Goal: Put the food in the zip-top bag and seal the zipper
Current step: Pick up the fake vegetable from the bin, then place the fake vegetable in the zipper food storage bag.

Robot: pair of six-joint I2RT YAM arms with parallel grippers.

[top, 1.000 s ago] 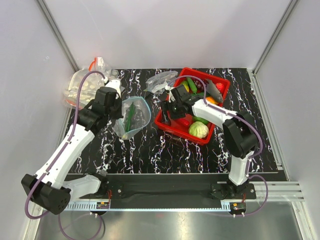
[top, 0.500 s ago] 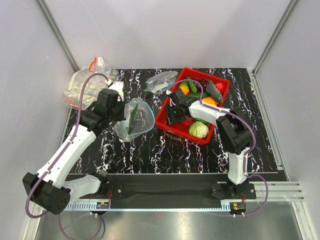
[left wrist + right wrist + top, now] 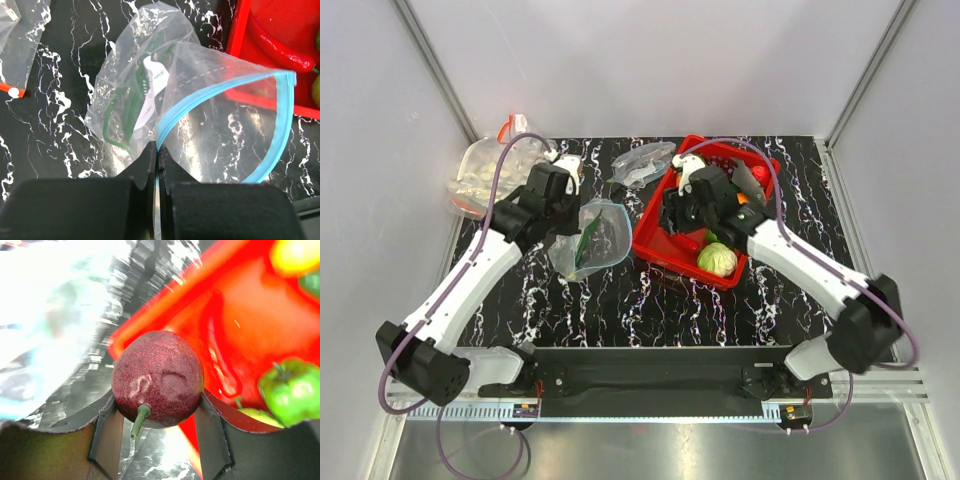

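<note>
Two grips are in play. The left fingers (image 3: 145, 167) are pressed fully together on the mouth edge of the zip-top bag (image 3: 220, 130), right where the teal-blue zipper (image 3: 281, 125) begins. From that pinch the zipper bows outward in a wide arc, so the mouth gapes toward the red basket (image 3: 650, 245). Deeper in the bag lie a thin dark green piece (image 3: 117, 120) and a white paper slip (image 3: 156, 82). The right fingers (image 3: 210, 427) are closed on a dark maroon round fruit (image 3: 157, 377), one on each flank, its short green stem pointing down, and hold it above the basket's left rim. Below and beyond it in the basket lie a long red chilli (image 3: 277, 45), a green bell pepper (image 3: 290, 390) and a lime-green round fruit (image 3: 717, 260). The bag rests on the black marbled surface (image 3: 650, 300), left of its middle, just beside the basket, which sits toward the far edge. At the far left corner lies a clear bag of white round pieces (image 3: 485, 175).
</note>
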